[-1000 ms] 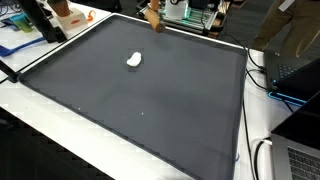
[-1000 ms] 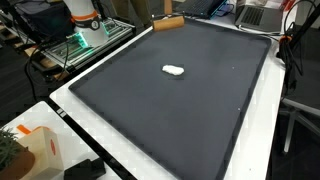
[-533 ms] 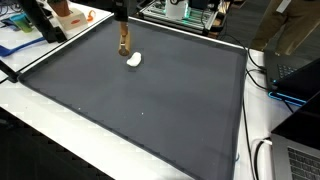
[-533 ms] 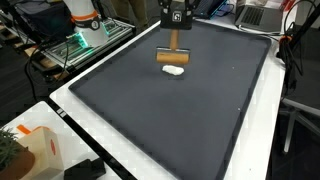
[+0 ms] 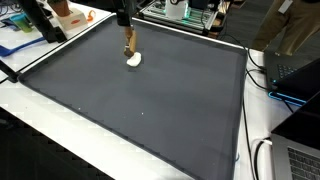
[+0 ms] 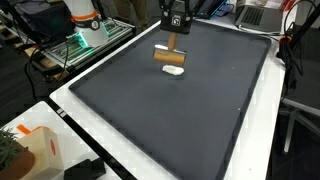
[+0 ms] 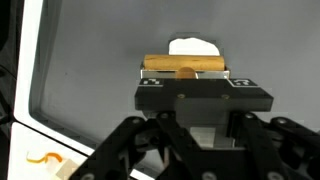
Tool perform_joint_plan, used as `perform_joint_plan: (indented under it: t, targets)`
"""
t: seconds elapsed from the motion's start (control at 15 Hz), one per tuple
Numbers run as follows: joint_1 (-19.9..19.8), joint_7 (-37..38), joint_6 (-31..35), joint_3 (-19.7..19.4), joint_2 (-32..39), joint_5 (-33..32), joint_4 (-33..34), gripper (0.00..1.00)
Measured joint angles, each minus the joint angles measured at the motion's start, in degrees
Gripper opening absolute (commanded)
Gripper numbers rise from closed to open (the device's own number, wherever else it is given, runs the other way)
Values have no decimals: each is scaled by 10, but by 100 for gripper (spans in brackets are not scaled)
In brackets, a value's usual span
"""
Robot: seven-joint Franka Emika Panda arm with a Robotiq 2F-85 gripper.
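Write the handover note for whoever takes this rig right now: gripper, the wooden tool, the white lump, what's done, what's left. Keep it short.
Gripper: fingers shut on the wooden tool, held by its stem with the crossbar down.
Things: the white lump lies on the dark mat. The tool's crossbar is right beside it. Whether they touch cannot be told.
Done: the tool is in the grip and lined up next to the lump.
Left: the lump looks untouched, so any work on it with the tool is not yet done.
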Motion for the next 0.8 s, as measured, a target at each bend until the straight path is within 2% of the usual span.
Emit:
perform_joint_plan:
  t: [0.27,0.33,0.53,0.6,0.8]
  targets:
    - [3,-27,4,-16,-2,99,-21,22]
    - [2,-33,14,-24,-8,122,-32,47]
    - [-1,-34,60,-43,-34,128,-69,47]
    - [-1,-34,62,-45,-40,128,-75,22]
    - [0,-33,63,-45,-43,127,-78,22]
